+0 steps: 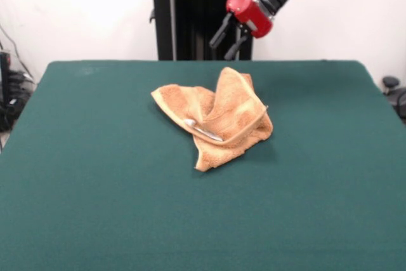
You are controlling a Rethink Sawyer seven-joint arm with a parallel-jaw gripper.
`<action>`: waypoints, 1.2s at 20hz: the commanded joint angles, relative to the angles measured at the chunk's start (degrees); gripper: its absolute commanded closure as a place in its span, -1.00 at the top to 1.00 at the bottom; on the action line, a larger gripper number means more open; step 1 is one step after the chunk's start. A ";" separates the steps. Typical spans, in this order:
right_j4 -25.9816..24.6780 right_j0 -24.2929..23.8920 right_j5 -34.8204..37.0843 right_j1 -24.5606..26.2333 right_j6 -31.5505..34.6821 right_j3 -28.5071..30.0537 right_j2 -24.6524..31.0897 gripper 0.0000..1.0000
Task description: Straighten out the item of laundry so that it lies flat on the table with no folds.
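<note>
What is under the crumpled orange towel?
The crumpled orange-tan terry towel lies on the dark green felt-covered table, which shows all around it. A silver utensil peeks from a fold. Whatever else lies beneath the towel's folds is covered and cannot be seen.

A pale wall (76,11) fills the background. Low against the wall at the left edge, dark cables (14,84) and equipment cluster together. Low against the wall at the right edge sits a small dark object (392,87), too indistinct to identify.
</note>
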 commanded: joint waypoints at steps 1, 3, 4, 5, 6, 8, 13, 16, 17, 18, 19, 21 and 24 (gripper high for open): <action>1.99 1.74 9.86 -0.66 5.88 -10.34 3.02 1.00; 1.62 1.61 11.00 -1.20 6.11 -11.08 3.45 1.00; 1.44 1.47 11.45 -1.62 6.29 -11.44 3.83 1.00; 1.32 1.38 11.20 -1.94 6.58 -11.62 4.16 1.00; 1.09 1.16 11.28 -2.47 6.70 -11.86 4.67 1.00; 0.76 0.84 11.40 -3.31 6.98 -12.12 5.43 1.00; 1.87 1.43 15.61 -3.61 7.69 -13.97 5.31 1.00; 2.18 1.26 17.67 -3.77 8.13 -14.98 5.23 1.00; 2.13 1.04 17.89 -3.99 8.27 -15.19 5.43 1.00; 2.14 0.60 18.54 -4.20 8.27 -15.64 5.67 1.00; 2.09 0.37 18.51 -4.24 8.43 -15.84 5.74 1.00; 2.16 0.04 19.49 -3.81 8.65 -16.91 5.56 1.00; 1.85 -1.01 20.76 -3.33 8.49 -18.31 5.62 1.00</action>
